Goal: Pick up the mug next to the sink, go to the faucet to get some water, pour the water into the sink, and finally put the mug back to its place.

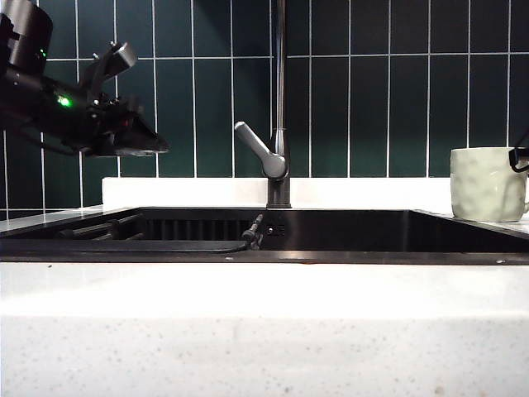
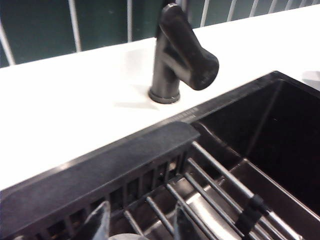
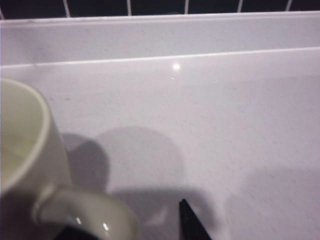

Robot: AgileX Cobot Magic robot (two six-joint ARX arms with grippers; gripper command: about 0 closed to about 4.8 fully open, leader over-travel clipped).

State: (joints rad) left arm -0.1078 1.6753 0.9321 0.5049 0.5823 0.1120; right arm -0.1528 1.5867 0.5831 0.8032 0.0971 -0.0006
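The cream dimpled mug [image 1: 488,184] stands on the white counter to the right of the sink [image 1: 347,236]. In the right wrist view the mug [image 3: 22,145] is close up. Its handle [image 3: 87,210] lies between the wide-apart fingers of my right gripper [image 3: 127,220], and the dark fingertip [image 3: 192,225] stays clear of it. Only a sliver of my right gripper [image 1: 520,157] shows at the exterior view's edge. The faucet [image 1: 281,124] rises behind the basin, its grey lever [image 1: 258,150] angled left. My left gripper [image 1: 136,136] hovers open above the sink's left end. Its fingers [image 2: 97,222] hold nothing.
A rack of metal bars [image 2: 215,185] lies across the sink's left part below the left gripper. The faucet base and lever [image 2: 182,60] stand on the white ledge behind it. Dark green tiles [image 1: 388,91] form the back wall. A white speckled counter front [image 1: 264,331] runs along the near side.
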